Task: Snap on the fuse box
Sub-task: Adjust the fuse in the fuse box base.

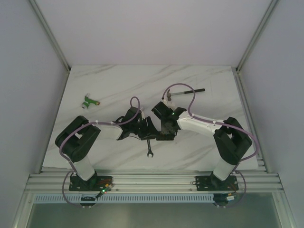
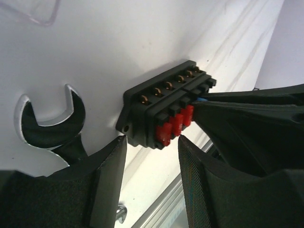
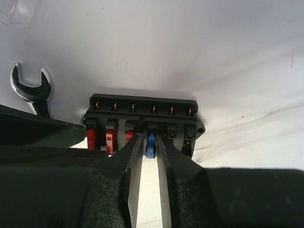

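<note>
Fuse box (image 3: 142, 121) between both end effectors, right end effector (image 3: 149, 152) pinching blue fuse (image 3: 150, 145), left end effector (image 2: 152, 149) wide

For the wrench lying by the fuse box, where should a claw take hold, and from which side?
Probably the wrench's bare shank near its front open end, from straight above, claw across its width: it lies flat, and the fuse box crowds its far end.

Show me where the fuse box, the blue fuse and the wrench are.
fuse box (image 3: 142, 103): right wrist view, on its black upper rim.
blue fuse (image 3: 150, 144): right wrist view, on its blue body.
wrench (image 2: 47, 126): left wrist view, on its open-ended head.
</note>
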You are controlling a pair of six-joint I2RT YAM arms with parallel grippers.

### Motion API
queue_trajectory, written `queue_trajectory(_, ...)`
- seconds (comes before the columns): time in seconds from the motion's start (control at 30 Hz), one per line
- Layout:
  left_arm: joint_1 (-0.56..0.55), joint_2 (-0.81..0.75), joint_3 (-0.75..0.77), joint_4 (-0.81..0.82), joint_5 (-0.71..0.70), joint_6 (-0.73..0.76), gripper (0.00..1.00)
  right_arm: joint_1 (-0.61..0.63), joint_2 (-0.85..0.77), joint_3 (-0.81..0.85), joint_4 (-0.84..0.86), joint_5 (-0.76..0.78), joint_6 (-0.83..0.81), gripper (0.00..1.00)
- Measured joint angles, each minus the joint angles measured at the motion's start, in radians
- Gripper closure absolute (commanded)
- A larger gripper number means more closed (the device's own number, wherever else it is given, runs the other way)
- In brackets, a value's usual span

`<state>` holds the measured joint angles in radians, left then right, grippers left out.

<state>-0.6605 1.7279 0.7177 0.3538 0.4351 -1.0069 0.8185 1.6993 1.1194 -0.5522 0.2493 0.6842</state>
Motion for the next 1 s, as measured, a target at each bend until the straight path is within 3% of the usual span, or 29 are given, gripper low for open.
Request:
queue_trajectory(0.33,-0.001,0.012,0.001,-0.01,0.003,0.003,0.44,0.0,0.001,0.03,-0.014,0.01,0.001,0.78)
queue_trajectory(0.57,-0.001,0.012,0.001,-0.01,0.003,0.003,0.44,0.0,0.003,0.03,-0.022,0.02,0.008,0.99)
queue_trajectory(1.0,-0.002,-0.006,0.034,-0.103,-0.031,0.044,0.44,-0.034,-0.002,0.022,-0.012,-0.034,0.007,1.0)
